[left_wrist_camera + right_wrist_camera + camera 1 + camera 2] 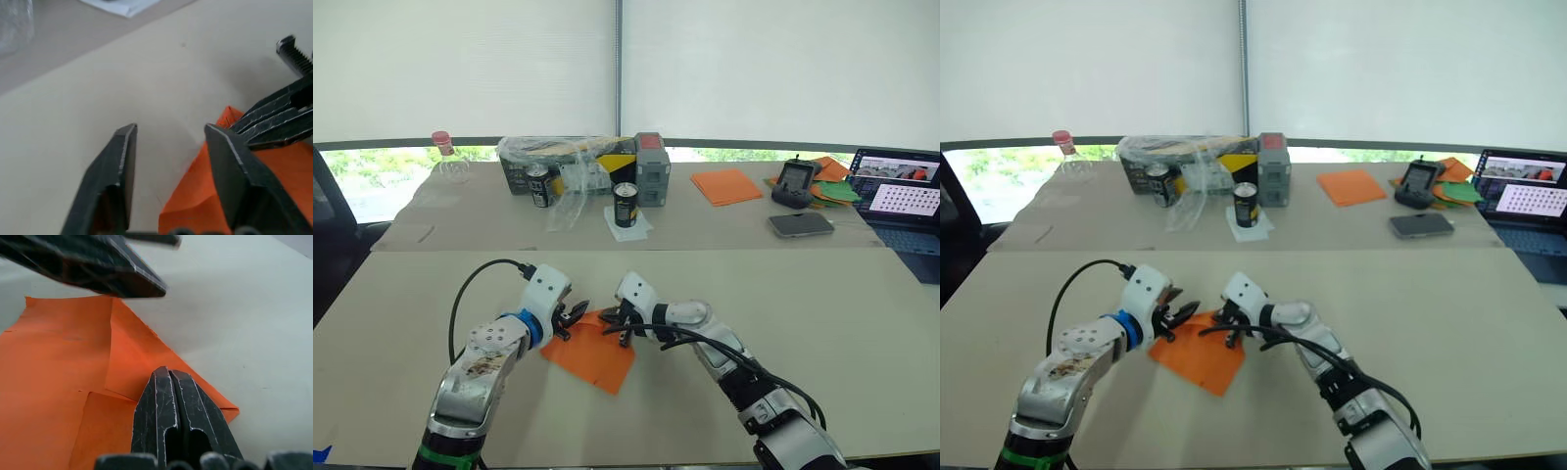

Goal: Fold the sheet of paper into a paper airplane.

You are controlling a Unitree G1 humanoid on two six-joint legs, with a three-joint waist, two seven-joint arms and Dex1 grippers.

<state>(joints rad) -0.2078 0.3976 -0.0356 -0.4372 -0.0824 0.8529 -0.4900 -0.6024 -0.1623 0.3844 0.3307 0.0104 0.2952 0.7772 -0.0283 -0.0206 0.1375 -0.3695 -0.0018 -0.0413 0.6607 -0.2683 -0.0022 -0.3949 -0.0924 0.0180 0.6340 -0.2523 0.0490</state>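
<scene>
Both grippers met over the orange sheet of paper: left gripper spread, right gripper clenched empty

Plenty of open table on the near half, left and right of the sheet of paper. The far side's crowded: cans, plastic-wrapped box, phone, laptop at far right.

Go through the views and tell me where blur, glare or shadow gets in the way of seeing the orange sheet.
Left eye view: even daylight from the windows, sheet of paper plain, soft shadows under the arms. Left wrist view: the open left gripper and the paper beside it look soft. Right wrist view: the shut right gripper is sharp, folds readable, the other gripper's fingers blurred.
</scene>
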